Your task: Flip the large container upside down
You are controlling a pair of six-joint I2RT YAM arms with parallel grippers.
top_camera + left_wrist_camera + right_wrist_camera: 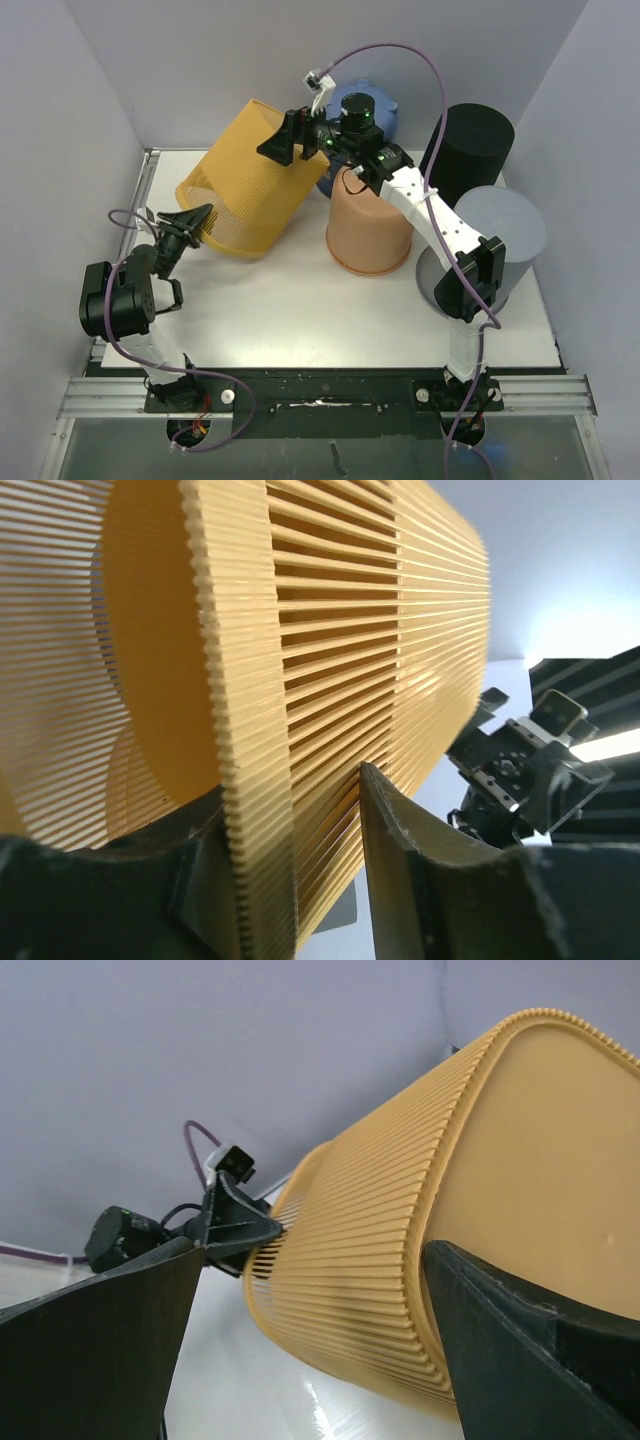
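Left fingers (pixel 405 865) straddle the tilted yellow basket (pixel 250 185) rim.

the right arm (pixel 430 210) hides most of the blue container (pixel 388 110), and the left wrist view crops the yellow basket (pixel 340 650)

Pale lilac walls (pixel 150 60) rise beyond the right pincer (pixel 282 140) and to either side; beneath it lies a glossy white counter (pixel 300 320).

Bright, even overhead light; shadows soft. Glare on table (pixel 330 1405), right wrist view. In left wrist view, yellow basket (pixel 120 680) soft-focused at left.
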